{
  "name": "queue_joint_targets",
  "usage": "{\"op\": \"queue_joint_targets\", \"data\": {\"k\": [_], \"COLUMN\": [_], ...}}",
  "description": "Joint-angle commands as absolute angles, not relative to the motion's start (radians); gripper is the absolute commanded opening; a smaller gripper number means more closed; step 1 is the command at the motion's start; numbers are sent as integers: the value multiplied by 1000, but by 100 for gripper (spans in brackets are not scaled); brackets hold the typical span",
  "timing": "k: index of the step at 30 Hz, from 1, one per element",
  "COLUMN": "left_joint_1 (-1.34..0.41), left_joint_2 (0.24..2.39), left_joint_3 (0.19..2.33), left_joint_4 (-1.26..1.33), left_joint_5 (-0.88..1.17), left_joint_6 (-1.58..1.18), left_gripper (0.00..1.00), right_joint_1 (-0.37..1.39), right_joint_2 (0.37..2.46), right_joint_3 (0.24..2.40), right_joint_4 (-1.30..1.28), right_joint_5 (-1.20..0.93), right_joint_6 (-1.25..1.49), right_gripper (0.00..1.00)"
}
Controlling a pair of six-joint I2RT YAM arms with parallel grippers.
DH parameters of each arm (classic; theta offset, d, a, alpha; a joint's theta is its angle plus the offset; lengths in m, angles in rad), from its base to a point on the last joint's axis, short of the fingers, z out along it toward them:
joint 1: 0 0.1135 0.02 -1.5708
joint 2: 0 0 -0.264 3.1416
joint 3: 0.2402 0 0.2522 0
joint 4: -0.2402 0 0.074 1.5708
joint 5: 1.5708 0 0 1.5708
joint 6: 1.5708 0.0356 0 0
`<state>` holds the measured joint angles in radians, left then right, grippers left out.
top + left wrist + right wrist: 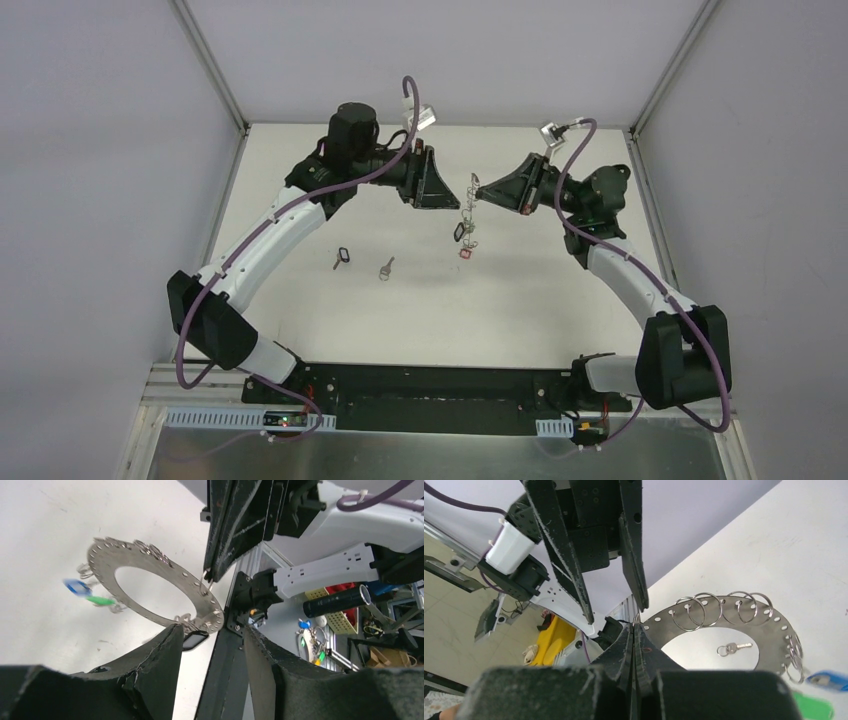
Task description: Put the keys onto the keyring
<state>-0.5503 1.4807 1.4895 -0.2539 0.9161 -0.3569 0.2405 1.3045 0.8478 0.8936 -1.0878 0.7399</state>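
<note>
The keyring (466, 226) is a flat grey metal hoop pierced with holes, hanging above the table's middle. My right gripper (478, 190) is shut on its rim, and in the right wrist view my right gripper (635, 628) pinches the keyring (726, 620) at its left end. Split rings, a blue tag (76, 586) and a green tag (100, 600) dangle from the keyring (107, 555). My left gripper (211, 630) stands open just beside the hoop, holding nothing. Two loose keys lie on the table: one with a black tag (341, 258) and a plain one (386, 267).
The plain key (734, 648) shows through the hoop's hole. White walls with metal posts close the table (560, 300) at the back and both sides. The arms' bases and a black rail (430, 385) run along the near edge.
</note>
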Motion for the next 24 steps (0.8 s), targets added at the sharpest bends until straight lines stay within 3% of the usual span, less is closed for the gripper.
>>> {"op": "queue_joint_targets", "data": {"k": [1, 6, 12, 24], "left_joint_1": [-552, -552, -565, -594], "left_joint_2": [1486, 1496, 1512, 1526], "left_joint_3": [1484, 1466, 1435, 1409], "left_joint_4": [-68, 44, 148, 195], "left_joint_5": [913, 916, 937, 946], "left_joint_6": [-458, -525, -599, -635], "left_gripper": [49, 47, 38, 36], "right_joint_1": [237, 236, 232, 227], "right_joint_2": [1285, 1284, 1293, 1290], "right_joint_3": [834, 796, 766, 734], "right_joint_4": [1142, 1244, 1322, 1349], "right_joint_5": [-1048, -1017, -982, -951], "right_joint_6": [887, 945, 990, 995], "right_gripper": [0, 0, 0, 0]}}
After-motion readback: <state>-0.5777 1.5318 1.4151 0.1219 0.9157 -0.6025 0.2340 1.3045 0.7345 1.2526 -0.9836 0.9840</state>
